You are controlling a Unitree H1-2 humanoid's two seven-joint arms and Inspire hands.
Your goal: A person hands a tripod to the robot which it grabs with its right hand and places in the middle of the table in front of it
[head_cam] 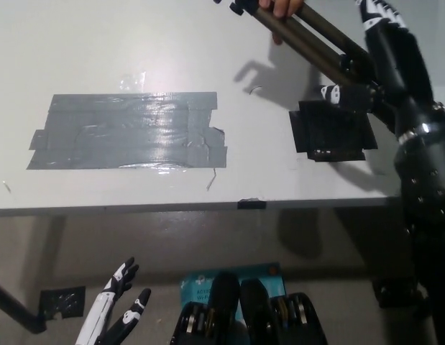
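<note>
One folded bronze-and-black metal tripod (315,39) hangs slanted above the white table (100,43), up-right of the single black tape square (330,131). A person's hand (282,7) grips its top end. The black right robot hand (349,93) reaches the tripod's lower legs; it has not clenched. One grey duct-tape patch (129,131) lies left of the square. The white left robot hand (118,305) rests splayed and released below the table edge, over grey floor.

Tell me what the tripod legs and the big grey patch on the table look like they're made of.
Tripod legs: likely metal tubing, dull bronze-brown, smooth and straight, with black fittings that may be plastic. Grey patch: apparently overlapping strips of duct tape, glossy, with wrinkles, glare and ragged ends, stuck flat on the white table.
</note>
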